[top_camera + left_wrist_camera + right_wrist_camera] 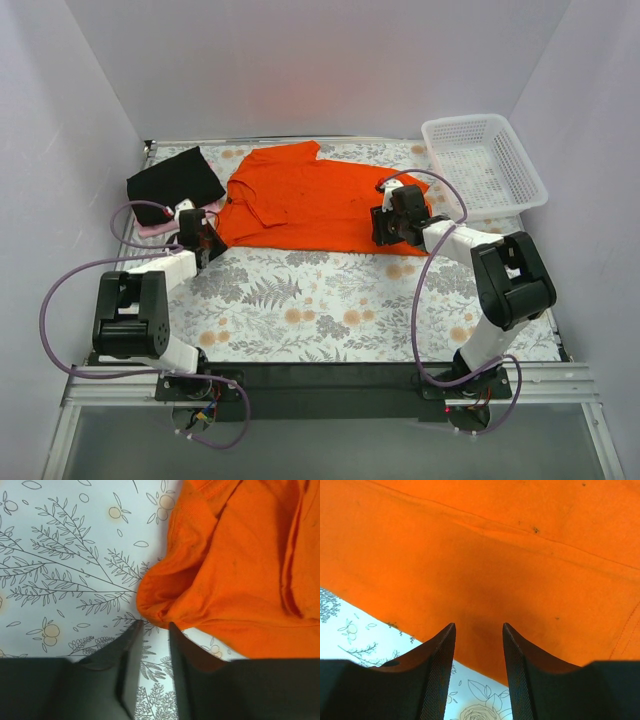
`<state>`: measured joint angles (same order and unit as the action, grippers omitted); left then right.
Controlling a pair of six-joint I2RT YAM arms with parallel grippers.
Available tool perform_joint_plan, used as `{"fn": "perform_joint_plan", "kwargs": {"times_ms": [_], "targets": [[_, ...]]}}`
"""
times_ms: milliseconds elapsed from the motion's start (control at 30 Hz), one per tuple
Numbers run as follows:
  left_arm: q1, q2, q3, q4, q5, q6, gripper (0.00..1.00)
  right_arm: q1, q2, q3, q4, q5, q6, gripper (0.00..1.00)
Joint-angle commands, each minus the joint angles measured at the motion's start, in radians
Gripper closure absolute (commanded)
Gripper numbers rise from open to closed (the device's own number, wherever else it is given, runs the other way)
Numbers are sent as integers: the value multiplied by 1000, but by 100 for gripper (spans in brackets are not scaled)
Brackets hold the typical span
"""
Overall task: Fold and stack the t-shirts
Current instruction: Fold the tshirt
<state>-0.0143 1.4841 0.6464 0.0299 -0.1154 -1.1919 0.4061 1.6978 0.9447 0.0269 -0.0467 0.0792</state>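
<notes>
While the orange t-shirt (pixel 300 205) is lying partly folded on the bench (pixel 330 300) just beside the basket (pixel 465 119), both arms are sitting at its edge. The right claw (pixel 479 625) is standing partway open over the end nearer the basket. Cloth is showing between the jaws, but nothing is visibly pinched. The left claw (pixel 155 625), at the end far from the basket, is showing a narrow gap with a bunched corner touching its tips; I cannot tell whether it is gripping.

The black t-shirt (pixel 175 178) and pink t-shirt (pixel 150 228) are lying beyond that end, farthest from the basket. In my judgement a shallow bite is risking a slip on lifting — one end dropping would be skewing the fold — and the left arm, close to the pink t-shirt, could be dragging it.
</notes>
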Motion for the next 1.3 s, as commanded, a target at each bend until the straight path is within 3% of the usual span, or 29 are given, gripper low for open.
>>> {"fn": "perform_joint_plan", "kwargs": {"times_ms": [0, 233, 567, 767, 900, 967, 1033, 1267], "targets": [[7, 18, 30, 4, -16, 14, 78, 2, 33, 35, 30, 27, 5, 62], [7, 7, 32, 13, -24, 11, 79, 2, 7, 13, 30, 34, -1, 62], [7, -24, 13, 45, -36, 14, 63, 2, 11, 3, 30, 16, -2, 62], [7, 14, 30, 47, -53, 14, 64, 2, 13, -3, 30, 10, -2, 62], [7, 31, 36, 39, -44, 12, 72, 2, 14, -17, 30, 25, -1, 62], [7, 33, 36, 39, -50, 14, 87, 2, 17, -21, 30, 37, -1, 62], [7, 35, 38, 38, -53, 14, 94, -1, 17, -26, 30, 42, -1, 62], [7, 39, 41, 28, -76, 21, 100, -13, -3, -52, 25, 73, 2, 61]]}}
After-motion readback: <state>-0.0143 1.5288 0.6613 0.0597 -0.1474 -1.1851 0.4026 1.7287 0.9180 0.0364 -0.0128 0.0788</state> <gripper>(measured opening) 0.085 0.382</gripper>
